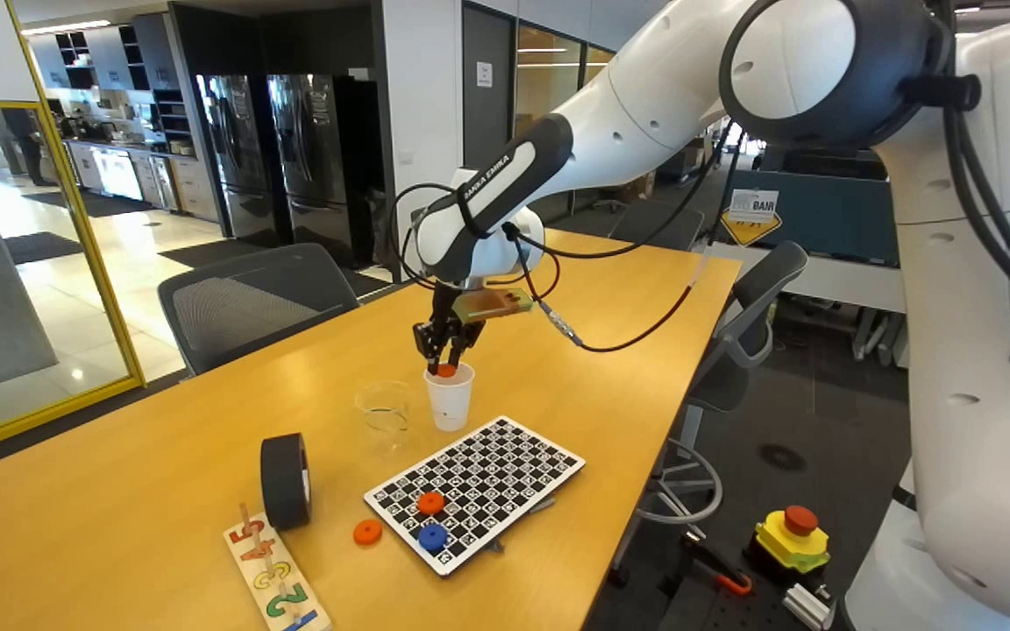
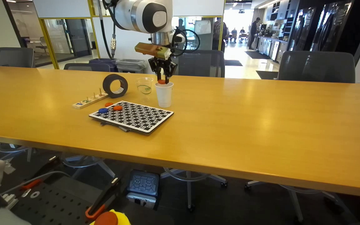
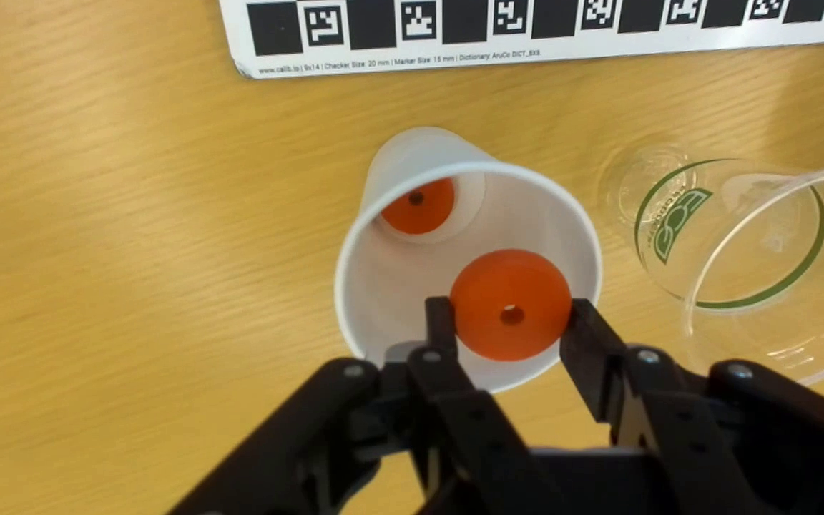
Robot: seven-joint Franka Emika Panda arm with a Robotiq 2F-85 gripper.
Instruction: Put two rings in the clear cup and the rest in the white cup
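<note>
At the mouth of the white cup [image 1: 450, 403], on a wood-grained table [image 2: 245, 131], a Robotiq gripper [image 3: 511, 315] clasps an orange ring [image 3: 511, 292] by opposite edges between its black fingers [image 3: 442, 325]. Another orange ring [image 3: 428, 214] lies at the bottom of that cup. Just left of it in both exterior views stands the clear cup [image 2: 144, 88], a green logo [image 3: 675, 225] on its wall and no ring visible inside. At the left end of a checkered calibration board [image 1: 505, 464] rest a third orange ring [image 1: 430, 502] and a blue ring [image 1: 432, 536]; a fourth orange ring [image 1: 367, 531] lies on the table just off that end. The step in hand appears to be filling the white cup; the next move likely calls for centering the ring within the rim, then parting the jaws so it drops without nudging the wall.
</note>
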